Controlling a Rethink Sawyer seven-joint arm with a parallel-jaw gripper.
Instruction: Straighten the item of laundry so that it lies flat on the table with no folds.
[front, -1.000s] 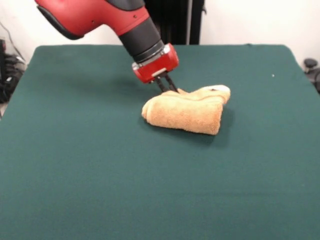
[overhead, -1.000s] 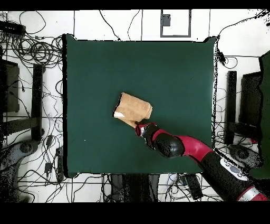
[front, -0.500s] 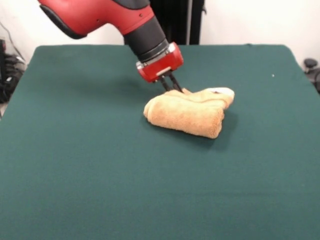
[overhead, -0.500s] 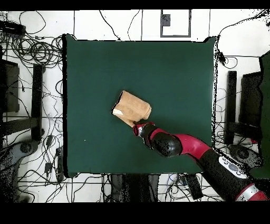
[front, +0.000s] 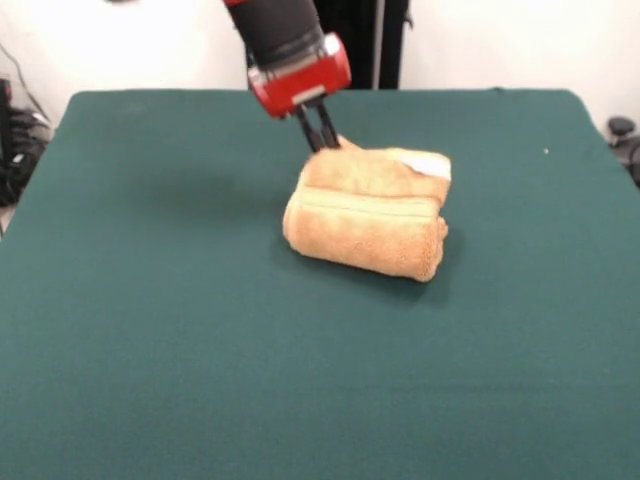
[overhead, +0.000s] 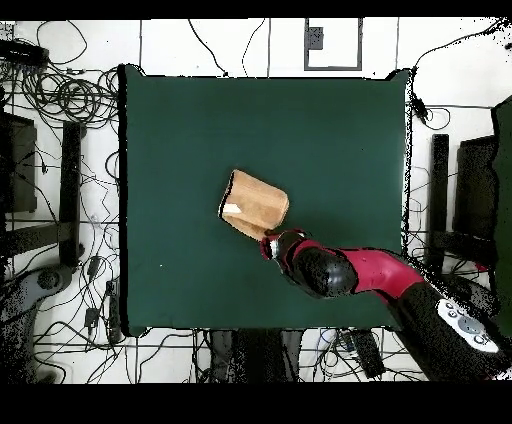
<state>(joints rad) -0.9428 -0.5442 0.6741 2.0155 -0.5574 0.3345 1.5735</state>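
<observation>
The gripper (front: 322, 143) has its fingers (front: 306, 131) clamped on the orange towel's (front: 370, 215) far edge (lifted, still folded) above the green tabletop (front: 150, 300).

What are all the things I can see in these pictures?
towel: one, orange-tan, near the middle of the table, still folded over itself, its far edge lifted
label: one, white, on the towel's far corner in the front view
table: one, dark green, filling most of both views
cables: many, black, on the white floor around the table in the overhead view
arm: one, red and black, reaching in from the robot's side of the table
end effector: one, red body with thin dark fingers close together, pinching the towel's far edge
</observation>
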